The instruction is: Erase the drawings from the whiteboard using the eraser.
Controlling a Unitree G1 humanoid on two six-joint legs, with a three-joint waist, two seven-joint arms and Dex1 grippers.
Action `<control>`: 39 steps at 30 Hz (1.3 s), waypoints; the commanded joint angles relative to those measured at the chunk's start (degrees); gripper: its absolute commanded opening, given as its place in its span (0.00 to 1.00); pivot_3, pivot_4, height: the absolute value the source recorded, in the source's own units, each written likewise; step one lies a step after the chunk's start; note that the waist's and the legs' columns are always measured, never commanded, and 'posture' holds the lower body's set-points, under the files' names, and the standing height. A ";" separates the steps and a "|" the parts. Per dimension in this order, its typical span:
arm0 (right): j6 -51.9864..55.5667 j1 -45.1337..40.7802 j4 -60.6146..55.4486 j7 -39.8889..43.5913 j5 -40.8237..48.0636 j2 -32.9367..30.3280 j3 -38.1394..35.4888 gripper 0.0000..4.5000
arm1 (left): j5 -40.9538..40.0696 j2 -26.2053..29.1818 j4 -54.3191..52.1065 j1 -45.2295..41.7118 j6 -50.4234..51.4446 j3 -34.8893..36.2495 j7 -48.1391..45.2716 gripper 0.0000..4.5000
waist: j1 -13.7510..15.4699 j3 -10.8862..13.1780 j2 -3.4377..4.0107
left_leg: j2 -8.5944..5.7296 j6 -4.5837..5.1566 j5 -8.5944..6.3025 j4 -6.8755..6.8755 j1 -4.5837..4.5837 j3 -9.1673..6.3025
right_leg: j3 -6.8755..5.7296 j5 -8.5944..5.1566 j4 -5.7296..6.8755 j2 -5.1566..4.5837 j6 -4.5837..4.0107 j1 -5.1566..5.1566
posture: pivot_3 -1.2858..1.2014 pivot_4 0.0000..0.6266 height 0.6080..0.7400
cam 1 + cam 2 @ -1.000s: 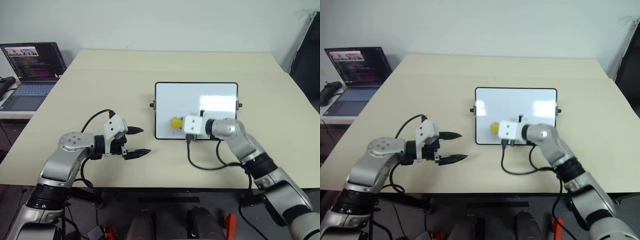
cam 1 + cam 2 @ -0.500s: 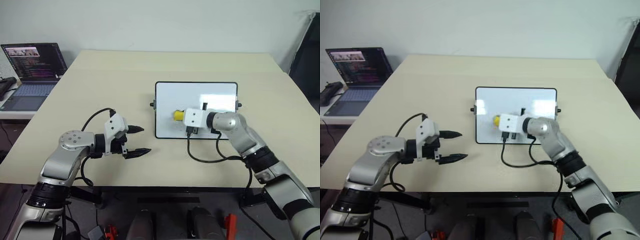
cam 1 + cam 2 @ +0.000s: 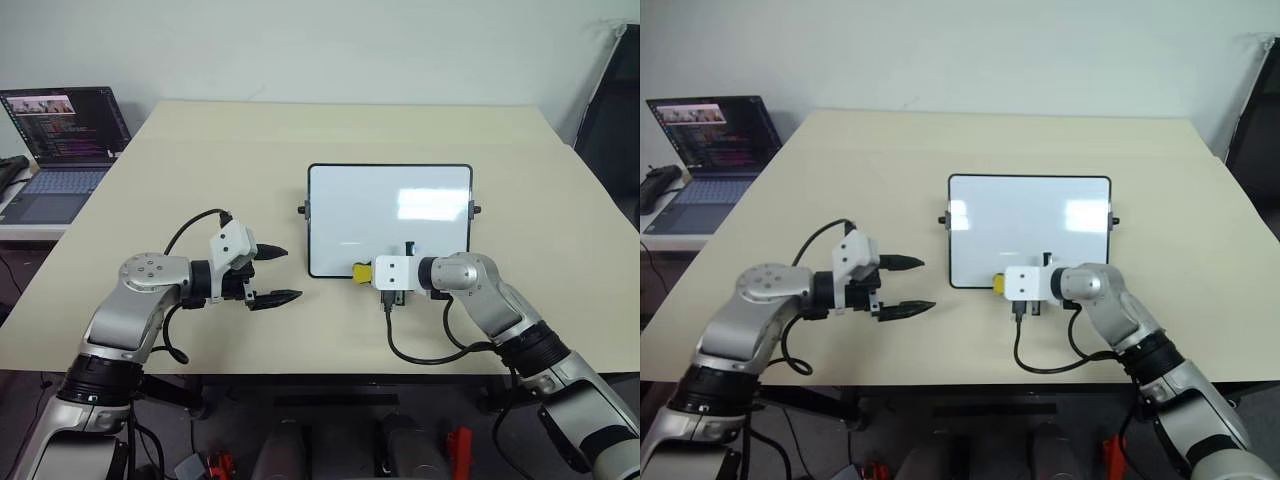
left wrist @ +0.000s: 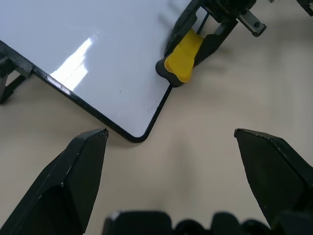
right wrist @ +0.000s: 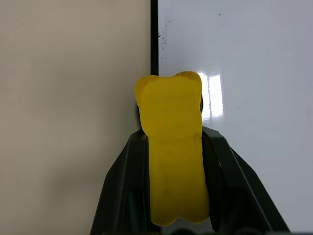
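Observation:
The whiteboard (image 3: 390, 200) lies flat on the tan table, black-framed and glossy. Its white face looks blank apart from a faint grey smear (image 3: 350, 242) and a few specks; I see no clear drawings. My right gripper (image 3: 366, 271) is shut on the yellow eraser (image 5: 173, 147), whose tip rests across the board's near frame close to its left corner. The eraser (image 4: 183, 61) is also seen from the left wrist, dark underside down on the board's edge. My left gripper (image 3: 290, 273) hovers open and empty over bare table just left of the board's near-left corner.
An open laptop (image 3: 60, 140) sits on a side table at the far left, with a dark object (image 3: 8, 170) beside it. A black cable (image 3: 420, 350) loops from my right wrist over the table's front strip. A dark panel (image 3: 612, 110) stands at the right.
My right gripper has swept the eraser from the board's lower left part down to its near edge. The left arm has held its place.

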 commanded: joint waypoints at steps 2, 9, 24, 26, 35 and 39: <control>8.81 -1.82 -6.92 -1.43 11.92 2.67 -12.82 0.23 | -3.09 -1.96 -0.11 -3.61 -0.12 1.71 -0.95 1.00 | 0.07 0.04 0.00 | 0.00 0.00 0.00 0.01 -0.04 0.00 | 0.00 0.01 0.00 0.00 0.01 -0.02 | 0.52 0.24 1.00; 21.88 3.58 -26.85 8.81 28.43 -13.38 -31.86 0.23 | -2.52 -1.61 2.20 -10.15 -1.03 2.21 -1.59 1.00 | 0.76 0.18 -0.06 | -0.05 -0.05 -0.07 -0.09 -0.32 -0.28 | -0.28 0.12 -0.32 -0.06 -0.21 -0.03 | 0.52 0.24 1.00; 10.78 20.35 -19.70 13.14 30.30 -29.90 -42.68 0.23 | -0.14 3.73 4.52 -11.30 -3.09 2.72 -4.71 1.00 | -0.45 0.23 0.00 | 0.00 -0.01 -0.22 -0.31 -0.45 0.02 | -0.07 0.08 -0.85 -0.04 -0.10 -0.11 | 0.52 0.24 1.00; 11.18 19.16 -17.44 11.52 31.92 -28.22 -43.72 0.23 | -1.08 3.26 3.74 -10.98 -2.45 3.39 -4.40 1.00 | -0.39 0.24 -0.03 | 0.00 -0.01 -0.21 -0.29 -0.45 0.02 | -0.08 0.09 -0.84 -0.04 -0.10 -0.10 | 0.52 0.24 1.00; 18.35 12.28 16.52 -11.76 33.09 -15.77 -50.87 0.23 | -5.86 -14.23 -4.71 -14.63 1.72 -2.71 2.28 1.00 | 1.58 0.22 -0.15 | -0.14 -0.05 -0.19 -0.01 -0.55 0.03 | -0.07 0.24 -0.95 -0.22 0.11 0.07 | 0.52 0.24 1.00; 17.16 8.66 28.32 -15.50 31.13 -15.01 -48.19 0.23 | -7.87 -21.38 -5.38 -14.01 3.30 -4.54 5.54 1.00 | 0.97 0.17 0.13 | -0.13 -0.04 -0.19 -0.06 -0.55 0.22 | 0.09 0.25 -0.89 -0.21 0.11 -0.07 | 0.52 0.24 1.00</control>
